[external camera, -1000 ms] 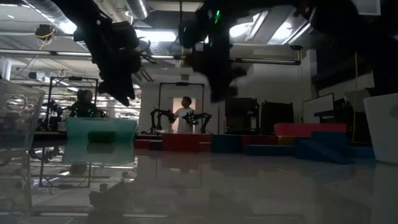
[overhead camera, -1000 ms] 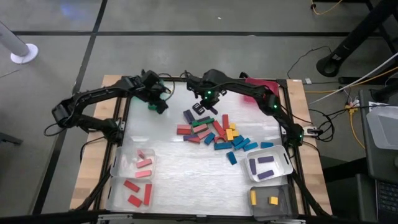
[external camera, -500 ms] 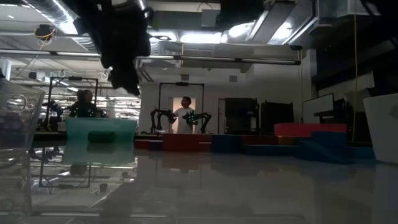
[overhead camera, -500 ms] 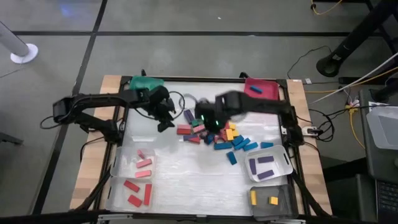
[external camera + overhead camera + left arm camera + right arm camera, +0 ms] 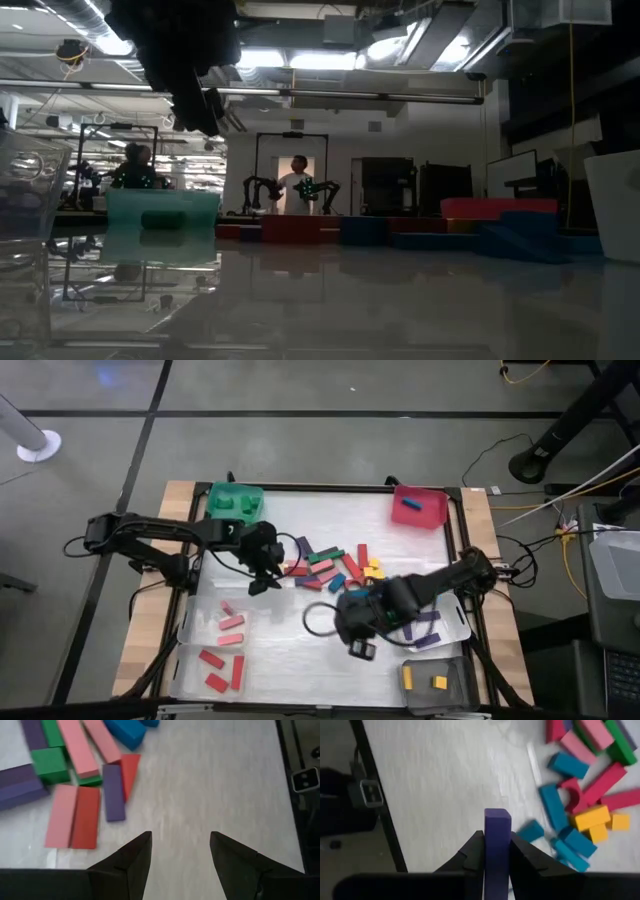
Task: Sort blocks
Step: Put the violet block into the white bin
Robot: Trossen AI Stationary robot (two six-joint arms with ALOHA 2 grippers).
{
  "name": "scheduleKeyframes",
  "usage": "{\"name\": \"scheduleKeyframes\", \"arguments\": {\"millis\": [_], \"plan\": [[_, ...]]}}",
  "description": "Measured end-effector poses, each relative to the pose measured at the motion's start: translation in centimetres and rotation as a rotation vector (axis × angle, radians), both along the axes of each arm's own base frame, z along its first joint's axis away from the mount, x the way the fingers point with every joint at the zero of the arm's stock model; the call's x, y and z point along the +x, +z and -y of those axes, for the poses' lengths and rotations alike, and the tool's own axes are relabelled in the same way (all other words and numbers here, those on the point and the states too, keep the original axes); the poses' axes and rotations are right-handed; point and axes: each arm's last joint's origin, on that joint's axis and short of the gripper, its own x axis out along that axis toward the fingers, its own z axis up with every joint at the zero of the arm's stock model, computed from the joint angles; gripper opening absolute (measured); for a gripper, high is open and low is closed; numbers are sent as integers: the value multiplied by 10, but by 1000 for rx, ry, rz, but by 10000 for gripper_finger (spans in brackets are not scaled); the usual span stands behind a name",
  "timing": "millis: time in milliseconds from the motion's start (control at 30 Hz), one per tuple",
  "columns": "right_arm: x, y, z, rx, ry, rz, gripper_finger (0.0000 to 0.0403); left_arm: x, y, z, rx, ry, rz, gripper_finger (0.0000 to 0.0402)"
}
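Overhead, right gripper (image 5: 361, 648) clamps purple block (image 5: 497, 840), lower end hidden; left gripper (image 5: 180, 851) spread, empty.

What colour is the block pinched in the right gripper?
Purple. The block stands between the right gripper's fingers, clearest in the right wrist view.

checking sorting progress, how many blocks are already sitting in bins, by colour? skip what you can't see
pink blocks: 3
red blocks: 3
yellow blocks: 2
blue block: 1
total: 9
Not counted: the purple ones, partly hidden by an arm, and whatever is in the green bin, which is too unclear to count.
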Motion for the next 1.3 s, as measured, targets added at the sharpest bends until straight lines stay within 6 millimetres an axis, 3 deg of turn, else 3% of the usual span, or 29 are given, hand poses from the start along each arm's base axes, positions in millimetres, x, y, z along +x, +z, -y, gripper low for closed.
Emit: {"name": "scheduleKeyframes", "arguments": {"millis": [167,333,600,967,1300], "plan": [[-39,2,-1,-9,-87,-33,64,1,0,9,3,-38,10,188],[-89,-4,22,-30,-252,-73,64,2,1,15,3,-59,16,188],[-156,-48,39,27,-392,-215,64,9,2,20,33,-3,90,188],[-177,-116,33,-24,-322,-291,65,14,-5,15,278,102,120,188],[-179,-134,34,-7,-321,-316,72,32,-47,13,325,115,-55,188]]}}
